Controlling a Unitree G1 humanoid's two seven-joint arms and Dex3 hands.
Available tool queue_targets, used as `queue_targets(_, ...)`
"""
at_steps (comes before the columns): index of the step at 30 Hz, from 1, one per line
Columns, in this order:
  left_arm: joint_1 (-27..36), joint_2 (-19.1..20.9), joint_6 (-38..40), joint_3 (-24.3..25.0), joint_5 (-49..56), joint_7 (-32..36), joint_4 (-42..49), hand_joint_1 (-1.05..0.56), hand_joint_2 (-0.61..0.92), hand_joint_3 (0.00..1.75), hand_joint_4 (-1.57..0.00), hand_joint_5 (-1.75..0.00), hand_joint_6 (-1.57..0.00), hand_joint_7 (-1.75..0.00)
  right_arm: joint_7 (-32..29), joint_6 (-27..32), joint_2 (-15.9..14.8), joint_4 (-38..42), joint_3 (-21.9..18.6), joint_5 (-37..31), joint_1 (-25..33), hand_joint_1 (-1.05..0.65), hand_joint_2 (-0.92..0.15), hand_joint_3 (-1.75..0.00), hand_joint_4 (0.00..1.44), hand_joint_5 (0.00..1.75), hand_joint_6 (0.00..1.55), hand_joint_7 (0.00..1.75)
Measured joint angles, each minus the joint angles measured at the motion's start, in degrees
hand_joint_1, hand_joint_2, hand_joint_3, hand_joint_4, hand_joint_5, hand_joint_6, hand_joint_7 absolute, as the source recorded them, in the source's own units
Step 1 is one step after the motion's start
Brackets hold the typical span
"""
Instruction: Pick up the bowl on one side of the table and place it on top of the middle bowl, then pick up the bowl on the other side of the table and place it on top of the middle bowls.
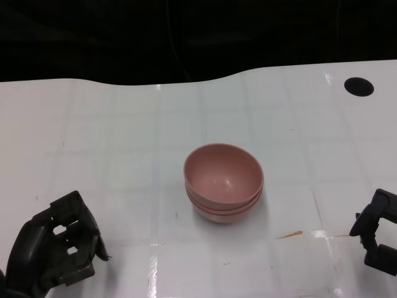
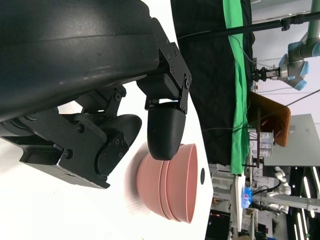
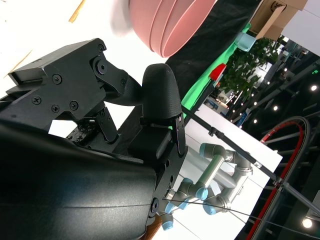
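A stack of nested pink bowls (image 1: 223, 181) stands upright in the middle of the white table (image 1: 111, 136). My left hand (image 1: 56, 248) rests low at the near left, well apart from the stack, fingers closed and holding nothing. At the near right edge my right hand (image 1: 378, 239) shows only in part and is also empty. The left wrist view has the bowl stack (image 2: 172, 185) beyond my empty left hand (image 2: 100, 125). In the right wrist view the stack (image 3: 167, 22) lies past my right hand (image 3: 110, 130), with nothing between the fingers.
A round black hole (image 1: 358, 86) sits in the table's far right corner. An orange-brown streak (image 1: 289, 234) marks the surface to the right of the bowls. The table's far edge meets a dark backdrop.
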Motion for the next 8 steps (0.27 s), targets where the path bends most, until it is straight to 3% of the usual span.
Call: queue_targets(8,0.0,0.0,-0.3,0.0,0.0,0.0,0.0,0.02,0.61,1.22,-0.78,-1.75,-0.71,-1.63,0.0,-0.4,0.0,0.1,0.0,0.1,0.0,-0.09,-0.58,-1.10,0.85,1.70,0.79,1.52)
